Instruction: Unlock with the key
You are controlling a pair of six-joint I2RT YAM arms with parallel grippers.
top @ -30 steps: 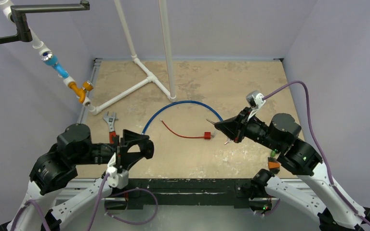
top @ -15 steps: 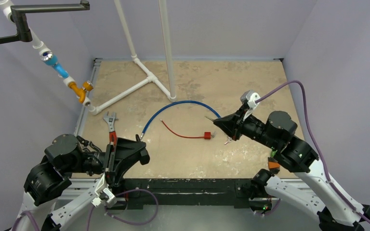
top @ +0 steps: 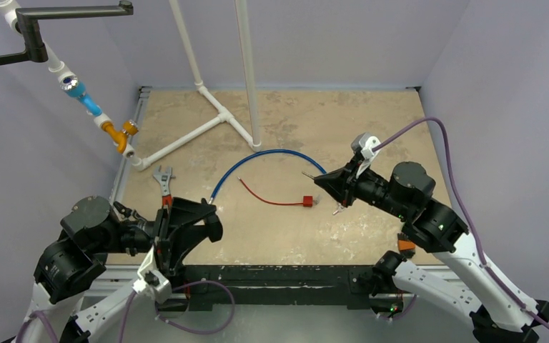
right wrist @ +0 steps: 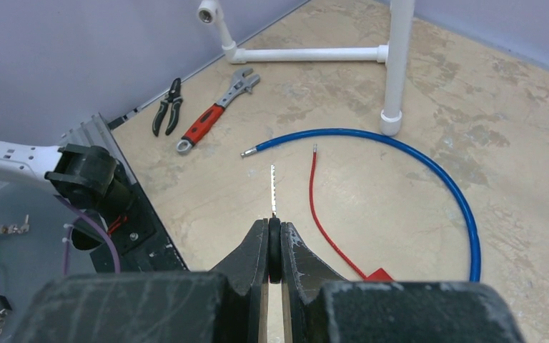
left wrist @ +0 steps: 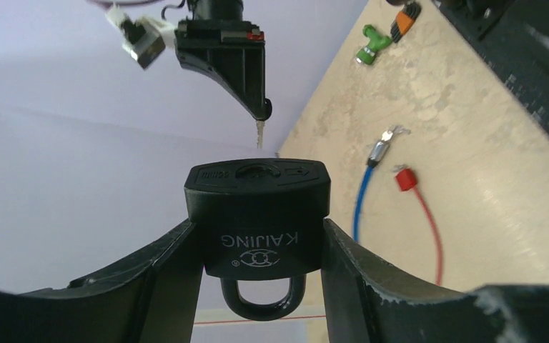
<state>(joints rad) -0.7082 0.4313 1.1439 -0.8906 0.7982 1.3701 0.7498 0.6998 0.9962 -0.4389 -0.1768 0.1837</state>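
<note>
A black padlock marked KAIJING sits between my left gripper's fingers, which are shut on its two sides. Its keyhole face points up in the left wrist view and its shackle points back toward the wrist. In the top view the left gripper hangs near the table's front left. My right gripper is shut on the black head of the key, whose silver blade sticks straight out ahead. From above, the right gripper aims its blade leftward, a wide gap from the padlock. The left wrist view shows the key facing the keyhole.
A blue cable arcs across mid-table, with a red wire and its red plug inside the arc. An adjustable wrench and pliers lie at the left. A white pipe frame stands behind. Walls close in on three sides.
The right gripper has carried the key a little left and farther back. The left arm has risen a little, still holding the padlock.
</note>
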